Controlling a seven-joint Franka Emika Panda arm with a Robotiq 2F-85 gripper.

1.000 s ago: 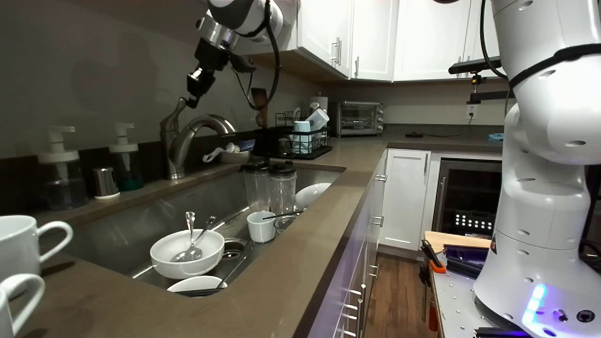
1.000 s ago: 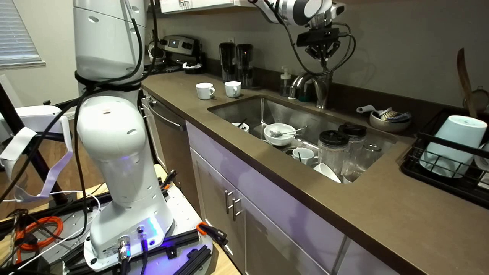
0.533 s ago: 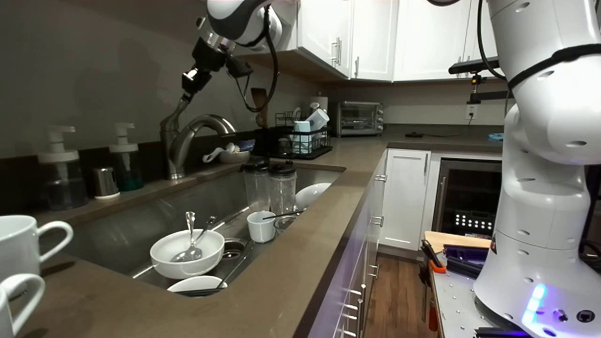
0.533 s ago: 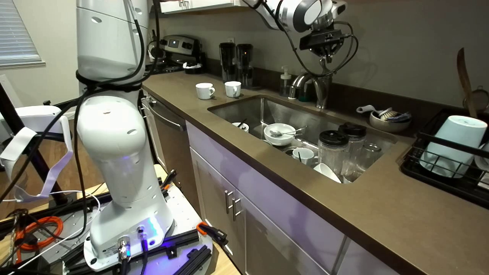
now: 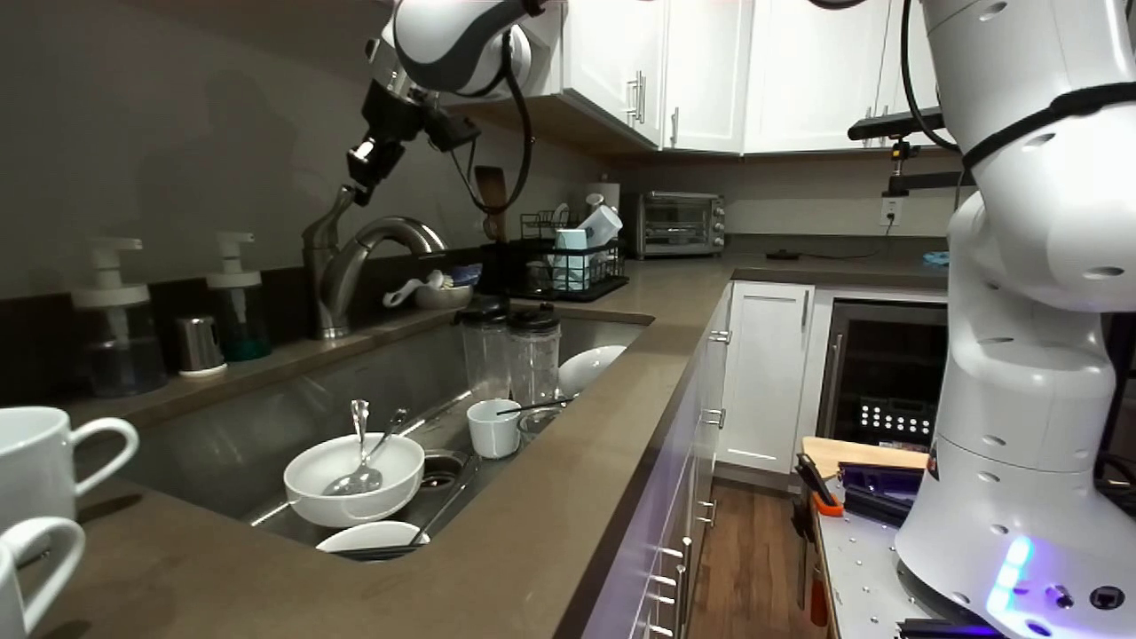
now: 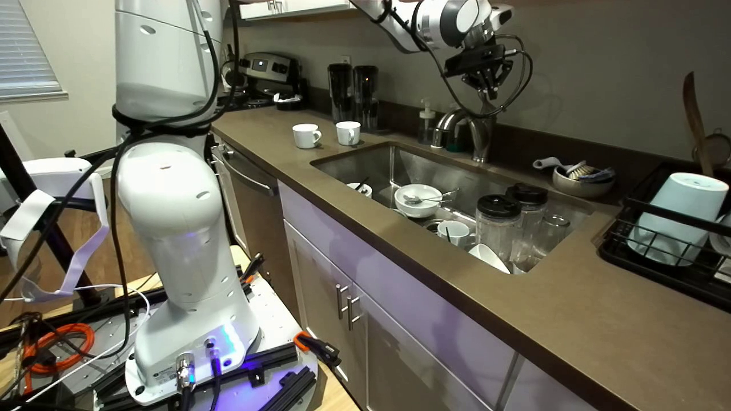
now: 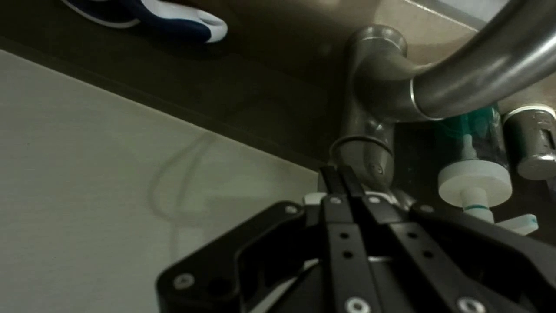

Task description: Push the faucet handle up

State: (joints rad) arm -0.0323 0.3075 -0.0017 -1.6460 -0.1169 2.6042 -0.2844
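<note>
Both fingers [image 7: 352, 184] of the hand [image 7: 338, 171] are pressed together near the tip of the faucet handle [image 5: 334, 211], atop the faucet body [image 5: 317, 280]; contact is unclear. Likely step: lining up; next, push upward from beneath.

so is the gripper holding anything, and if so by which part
Nothing is held: the gripper is shut, its tips close beside the faucet handle.

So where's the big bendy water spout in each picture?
In an exterior view, the spout is left of centre, just above mid-height.
In an exterior view, the spout is right of centre, in the upper half.
In the wrist view, the spout runs off the upper right corner.
All three share the pump bottle with green liquid.
</note>
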